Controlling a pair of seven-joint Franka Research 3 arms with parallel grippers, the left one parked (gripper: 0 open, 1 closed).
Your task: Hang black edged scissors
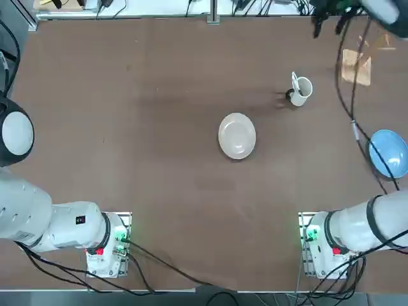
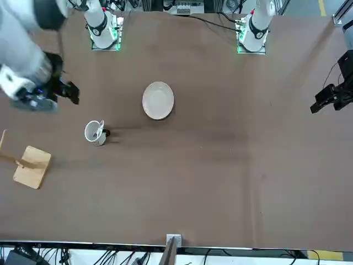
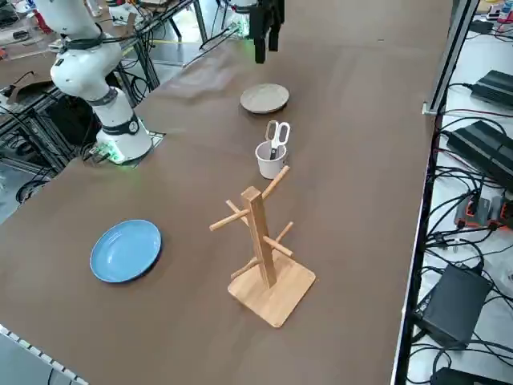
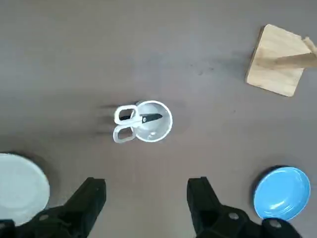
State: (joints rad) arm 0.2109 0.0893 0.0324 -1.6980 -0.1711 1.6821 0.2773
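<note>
A: Scissors? From overhead only a pale sliver shows above the mug [image 1: 300,90].

B: The wrist view gives more: the black edged scissors [image 4: 130,123] stand blades-down in the mug, loops hanging over its rim.

A: And left to right on the table [image 1: 159,159]?

B: Beige plate [image 1: 237,135] mid-table, mug, then wooden rack [image 1: 356,66] and blue plate [image 1: 389,153] at the right edge.

A: The right gripper [image 4: 147,198]?

B: High above the mug, fingers spread wide, holding nothing.
</note>
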